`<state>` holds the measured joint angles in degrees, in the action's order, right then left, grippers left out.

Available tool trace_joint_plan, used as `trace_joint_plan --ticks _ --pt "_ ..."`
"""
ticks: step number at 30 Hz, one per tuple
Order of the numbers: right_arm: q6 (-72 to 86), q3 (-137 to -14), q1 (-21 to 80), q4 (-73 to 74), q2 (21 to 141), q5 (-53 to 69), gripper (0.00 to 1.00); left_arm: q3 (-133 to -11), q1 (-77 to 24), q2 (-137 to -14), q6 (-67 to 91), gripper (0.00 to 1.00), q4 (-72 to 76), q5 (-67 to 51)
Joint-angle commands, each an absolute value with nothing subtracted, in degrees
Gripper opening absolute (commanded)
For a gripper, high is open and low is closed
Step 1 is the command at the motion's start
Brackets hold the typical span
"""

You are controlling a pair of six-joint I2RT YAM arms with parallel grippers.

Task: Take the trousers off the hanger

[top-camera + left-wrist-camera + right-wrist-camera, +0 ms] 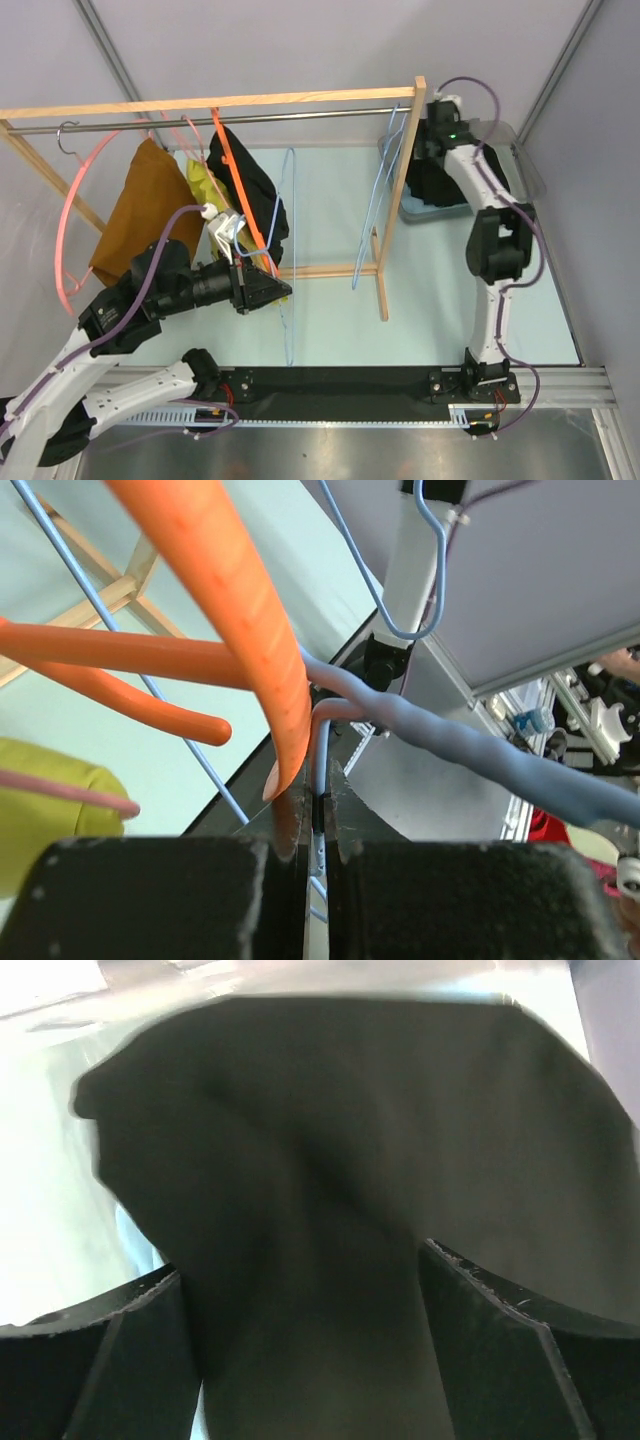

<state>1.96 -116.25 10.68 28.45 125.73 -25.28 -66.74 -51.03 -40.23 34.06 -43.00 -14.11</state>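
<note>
Trousers point(250, 185) lie bunched in the bin; left fingers point(150, 900) pinch blue hanger point(320, 765); right fingers point(90, 1370) spread around dark cloth point(350, 1140)

You have a pale green surface point(450, 290) with a wooden rack point(400, 190) standing on it, its feet planted around the middle. At the far right a clear bin point(533, 178) sits just beside the rack's post.
</note>
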Motion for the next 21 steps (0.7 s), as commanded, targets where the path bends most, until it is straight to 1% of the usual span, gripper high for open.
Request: trace_joint_plan --ticks 1,3,4,5,8,11,12,13,15,16,21 --pt "15.02 -108.41 5.54 36.47 108.31 -13.48 0.85 -67.94 -50.98 -38.85 39.11 0.01 -41.92 -10.37" --pt "16.51 -103.39 3.7 36.21 103.21 -10.82 0.86 -68.11 -50.98 -38.15 40.59 0.0 -41.75 -10.02" --pt "16.7 -101.36 3.43 36.82 97.79 -9.94 0.92 -68.2 -50.89 -37.88 41.04 0.01 -41.57 -9.76" --pt "17.05 -98.29 3.25 37.61 95.39 -9.84 0.93 -68.38 -50.98 -37.71 41.39 0.0 -41.49 -9.15" --pt "17.84 -93.63 2.99 41.74 86.16 -8.53 0.94 -68.99 -50.98 -37.53 42.36 0.0 -41.75 -8.61" --pt "18.37 -88.7 5.0 45.08 76.4 -7.38 0.95 -69.87 -50.89 -37.79 42.36 0.01 -42.45 -8.44" --pt "19.24 -87.2 6.92 47.0 73.85 -7.56 0.94 -70.48 -50.98 -37.88 42.45 0.0 -42.71 -8.52" --pt "19.42 -85.88 8.6 47.63 68.0 -7.65 0.94 -70.75 -50.89 -38.23 42.36 0.0 -42.89 -8.61" --pt "20.82 -82.89 13.33 50.95 62.26 -9.21 0.93 -71.45 -50.89 -38.58 42.1 0.0 -42.89 -8.7" --pt "22.22 -82.27 14.75 52.11 57.53 -10.01 0.92 -71.72 -50.89 -39.11 42.1 0.01 -43.06 -8.7" --pt "24.69 -84.45 21.43 64.4 49.14 -6.25 0.9 -73.39 -50.98 -40.87 41.66 0.0 -43.24 -10.1"
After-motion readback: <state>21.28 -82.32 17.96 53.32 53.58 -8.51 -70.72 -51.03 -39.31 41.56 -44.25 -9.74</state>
